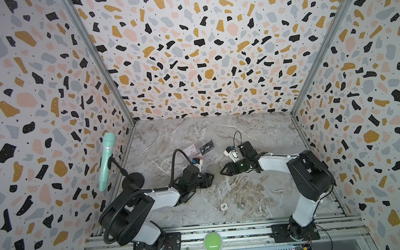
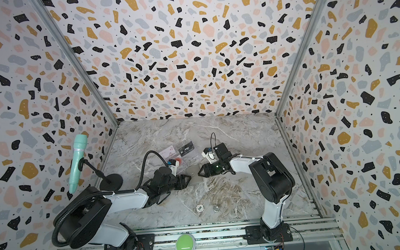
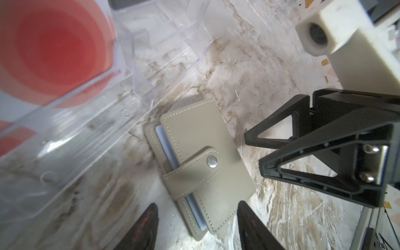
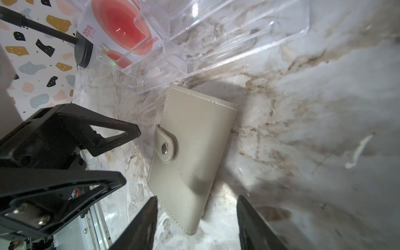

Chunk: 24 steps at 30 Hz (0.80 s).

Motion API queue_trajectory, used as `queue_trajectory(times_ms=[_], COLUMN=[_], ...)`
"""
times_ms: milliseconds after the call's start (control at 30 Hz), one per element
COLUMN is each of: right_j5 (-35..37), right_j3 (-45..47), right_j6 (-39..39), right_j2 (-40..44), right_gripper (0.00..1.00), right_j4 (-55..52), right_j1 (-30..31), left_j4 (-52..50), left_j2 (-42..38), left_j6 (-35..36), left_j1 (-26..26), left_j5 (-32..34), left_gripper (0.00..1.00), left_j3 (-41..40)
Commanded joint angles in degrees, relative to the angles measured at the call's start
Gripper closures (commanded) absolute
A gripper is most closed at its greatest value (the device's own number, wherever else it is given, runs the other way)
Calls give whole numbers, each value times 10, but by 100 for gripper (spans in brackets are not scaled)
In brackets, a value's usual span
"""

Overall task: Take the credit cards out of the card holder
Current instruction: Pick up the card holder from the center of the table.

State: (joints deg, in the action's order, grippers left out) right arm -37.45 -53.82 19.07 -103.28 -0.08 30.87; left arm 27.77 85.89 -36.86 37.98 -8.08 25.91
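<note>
Released: left pincer [image 3: 197, 203], right pincer [image 4: 197, 196] — blue lining [image 3: 165, 149] of card holder [image 3: 194, 134], left wrist only.

Three walls [image 1: 189, 47] closed the space, all covered with a terrazzo print of black, ochre, pink and grey flecks on white. Silver metal posts [image 1: 100, 65] ran up the two back corners. The tabletop [image 1: 254, 131] was grey-beige marble with white veins. Along its front edge lay an aluminium rail [image 1: 243, 231] with a round green button [image 1: 212, 240]. At the left edge stood a mint-green microphone [image 1: 106, 160] on a black stand. The light was soft and even, probably from above.
</note>
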Motion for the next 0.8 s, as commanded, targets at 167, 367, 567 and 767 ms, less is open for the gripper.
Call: queue_trajectory(times_ms=[167,367,567,767], right_j5=[-23,-47,-66,-108], right_j3=[-10,-9,-7,4], right_j6=[14,28,40,63], right_j2=[-11,-23,-31,-35], right_gripper=[44,45,45,45], right_j4=[21,39,56,96], right_j1=[8,16,20,19], left_j4=[39,38,45,71], left_j2=[32,51,66,88], left_j6=[-2,4,6,6], left_j1=[5,5,5,5], left_j5=[6,5,3,-12], left_gripper=[44,52,55,61], left_j3=[29,26,25,22])
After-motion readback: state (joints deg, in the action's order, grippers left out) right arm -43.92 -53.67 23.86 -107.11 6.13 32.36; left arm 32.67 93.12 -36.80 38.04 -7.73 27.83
